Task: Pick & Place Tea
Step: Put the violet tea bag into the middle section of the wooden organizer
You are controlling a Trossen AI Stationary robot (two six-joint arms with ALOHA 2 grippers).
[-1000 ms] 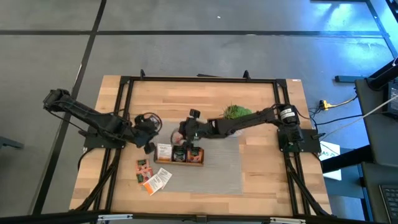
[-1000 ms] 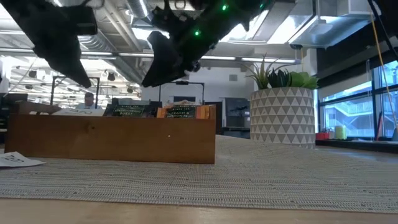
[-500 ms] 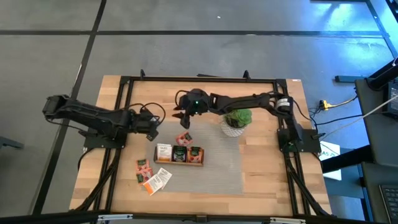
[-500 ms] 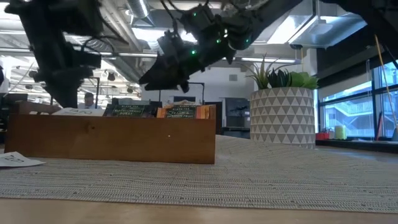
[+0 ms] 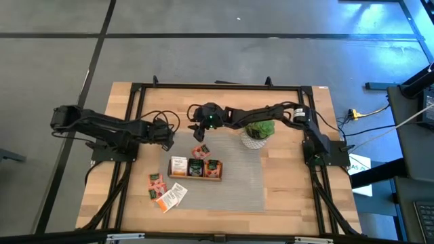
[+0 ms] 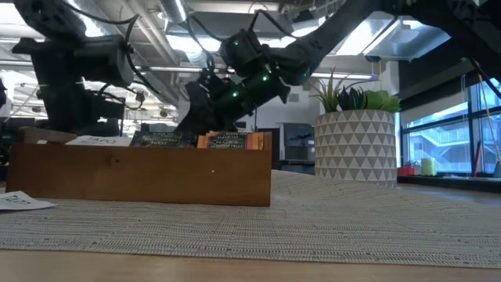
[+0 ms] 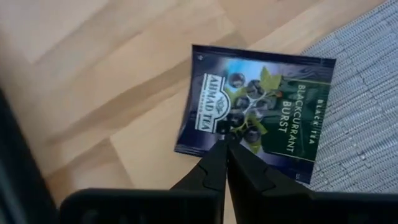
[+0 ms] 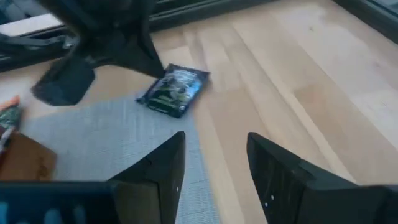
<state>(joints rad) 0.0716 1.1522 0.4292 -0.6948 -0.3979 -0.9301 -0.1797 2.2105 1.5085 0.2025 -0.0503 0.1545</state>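
Left wrist view: your target is the dark sachet [image 7: 258,112], lying flat, half on the bare desk [image 7: 93,74] and half on the grey mat [image 7: 360,106], just behind the wooden tray [image 5: 195,168]. Left gripper [image 7: 225,146] hangs right above it, fingers pressed together, holding nothing. Right gripper [image 8: 214,155] hovers near the same sachet [image 8: 173,90], fingers apart, empty. Expect thin foil paper: very light, floppy, probably slick, easy to push around. Likely best grip is on the edge lying over the mat, pinching across one side, not flat on the middle.
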